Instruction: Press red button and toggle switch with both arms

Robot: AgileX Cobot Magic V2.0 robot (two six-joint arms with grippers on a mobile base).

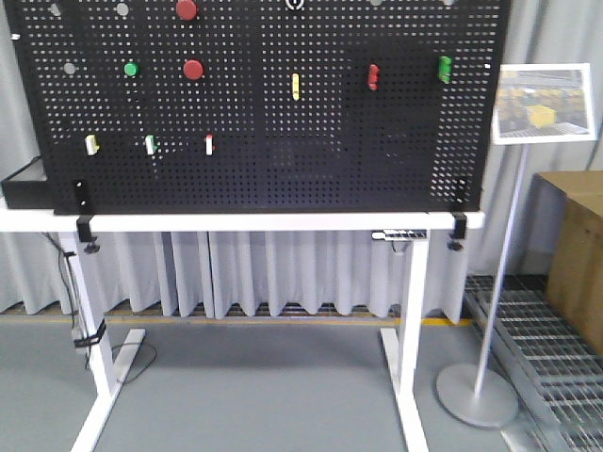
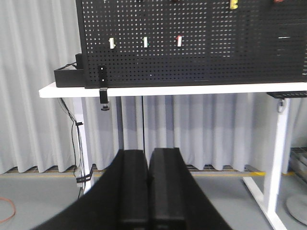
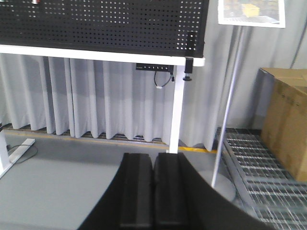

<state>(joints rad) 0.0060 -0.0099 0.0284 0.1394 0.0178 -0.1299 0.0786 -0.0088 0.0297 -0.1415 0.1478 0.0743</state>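
Note:
A black pegboard stands on a white table. On it are two round red buttons, one at the top edge and one below it, beside a green button. Three small toggle switches sit in a row at lower left; they also show in the left wrist view. No arm shows in the front view. My left gripper is shut and empty, low and well back from the board. My right gripper is shut and empty, low, facing the table's right leg.
Yellow, red and green handles sit on the board's right half. A sign on a pole stand and a cardboard box stand at the right, over a floor grate. Cables hang by the left table leg.

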